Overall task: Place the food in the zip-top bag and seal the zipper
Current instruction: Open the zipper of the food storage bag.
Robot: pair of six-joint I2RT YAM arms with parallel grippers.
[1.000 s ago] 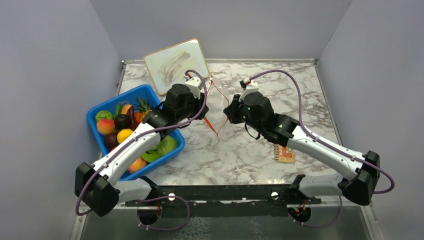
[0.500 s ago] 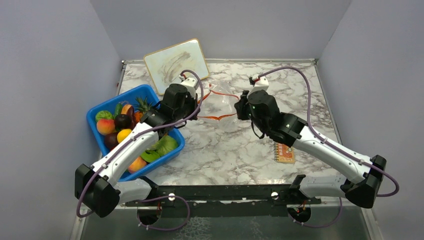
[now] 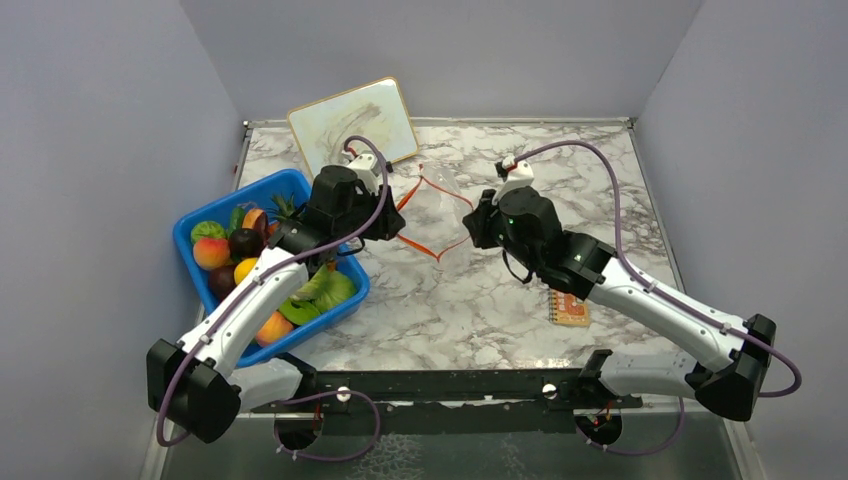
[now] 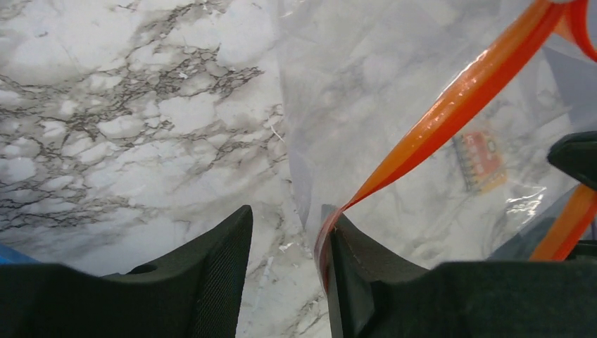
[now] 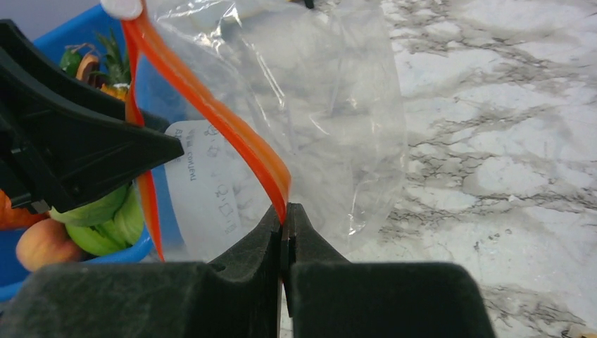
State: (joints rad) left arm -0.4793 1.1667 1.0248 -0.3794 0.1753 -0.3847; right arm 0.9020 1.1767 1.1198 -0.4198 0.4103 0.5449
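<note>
Top view: zip-top bag (image 3: 440, 195) hangs above the bench (image 3: 600, 180), strung between left pincer (image 3: 397, 222) and right pincer (image 3: 468, 228), mouth spread. Food (image 3: 212, 252) all sits in the blue tub (image 3: 330, 315), well left of the bag.

Left wrist: pincer released, with marble showing through the gap. The zipper (image 4: 457, 98) only lies against the inner face of one finger (image 4: 348, 282). The top view can't show that.

Right wrist: pincer clenched on the middle of one side of the zipper, fingers fully closed. The tub and green food show behind the clear plastic.
</note>
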